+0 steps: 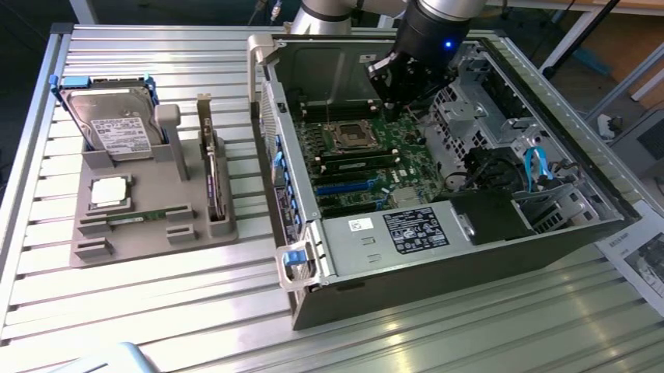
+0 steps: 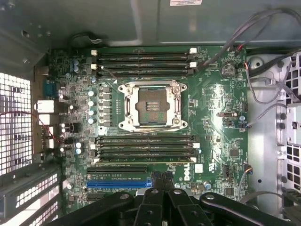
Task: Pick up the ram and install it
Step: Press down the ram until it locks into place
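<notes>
Open PC case (image 1: 436,233) lay on the tabletop (image 1: 155,311); tool (image 1: 407,87) hung inside it above the motherboard (image 2: 155,117), fingers closed on nothing. The ram (image 1: 140,217) stood on edge in the grey tray (image 1: 155,241), well toward the exterior view's left, long axis roughly across that view

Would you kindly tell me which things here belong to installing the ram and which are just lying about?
Job in hand: ram, memory slots, gripper, computer case.
Lying about: hard drive, processor chip, expansion card.
</notes>
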Available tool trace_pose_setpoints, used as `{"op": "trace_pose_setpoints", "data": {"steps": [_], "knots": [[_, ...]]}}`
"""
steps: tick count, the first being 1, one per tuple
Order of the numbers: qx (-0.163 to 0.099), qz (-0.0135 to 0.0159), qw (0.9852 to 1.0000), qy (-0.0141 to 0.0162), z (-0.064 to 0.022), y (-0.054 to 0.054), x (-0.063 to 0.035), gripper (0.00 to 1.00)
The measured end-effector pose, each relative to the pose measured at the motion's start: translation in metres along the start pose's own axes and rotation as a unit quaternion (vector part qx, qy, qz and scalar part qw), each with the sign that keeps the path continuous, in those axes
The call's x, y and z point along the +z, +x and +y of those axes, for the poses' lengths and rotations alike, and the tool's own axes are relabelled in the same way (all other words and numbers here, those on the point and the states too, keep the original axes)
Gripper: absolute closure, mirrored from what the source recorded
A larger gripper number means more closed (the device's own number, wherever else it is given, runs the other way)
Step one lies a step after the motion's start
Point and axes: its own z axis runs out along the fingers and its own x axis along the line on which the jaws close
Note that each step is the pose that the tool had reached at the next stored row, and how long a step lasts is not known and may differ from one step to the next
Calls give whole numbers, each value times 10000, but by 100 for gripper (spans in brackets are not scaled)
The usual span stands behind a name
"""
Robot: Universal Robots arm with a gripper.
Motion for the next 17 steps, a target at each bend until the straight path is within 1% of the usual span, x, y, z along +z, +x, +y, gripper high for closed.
{"op": "trace_pose_setpoints", "data": {"steps": [4,5,6,10,14,17], "knots": [[28,-2,10000,3,0,0,0,90],[29,-2,10000,35,0,1,-1,90],[28,-3,10000,55,1,0,0,90],[28,-3,10000,56,1,0,0,90],[12,-2,10000,35,1,0,0,90],[-14,-1,10000,34,1,0,0,90]]}}
